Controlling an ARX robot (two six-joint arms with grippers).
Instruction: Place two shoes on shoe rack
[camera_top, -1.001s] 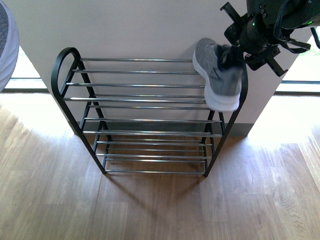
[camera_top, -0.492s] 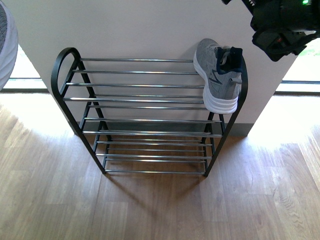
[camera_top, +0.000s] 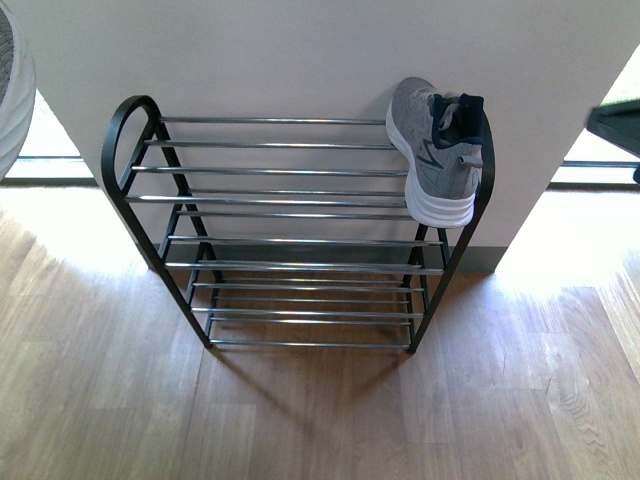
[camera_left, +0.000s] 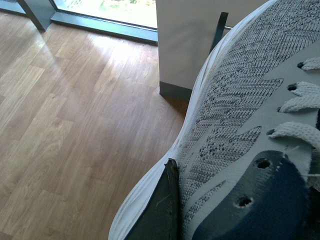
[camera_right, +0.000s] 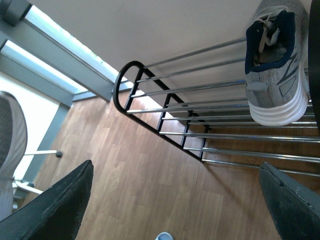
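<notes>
One grey sneaker (camera_top: 440, 165) lies at the right end of the shoe rack's (camera_top: 280, 170) top tier, toe by the wall and heel over the front rod. The right wrist view shows this sneaker (camera_right: 275, 65) and the rack (camera_right: 116, 89) from above. My right gripper (camera_right: 175, 200) is open over the wood floor in front of the rack, holding nothing. The other grey sneaker (camera_left: 240, 100) fills the left wrist view, and my left gripper (camera_left: 180, 192) is shut on it, one dark finger (camera_left: 162, 210) pressed against its side above the white sole.
The rack stands against a white wall pillar (camera_top: 300, 50) with floor-level windows on both sides. A dark part of my right arm (camera_top: 618, 122) shows at the right edge. A grey and white shape (camera_top: 8, 90) sits at the left edge. Wood floor (camera_top: 300, 420) lies before the rack.
My right gripper let go of the sneaker on the top tier and drew away up and to the right, almost out of the front view. The sneaker stays on the rack.
</notes>
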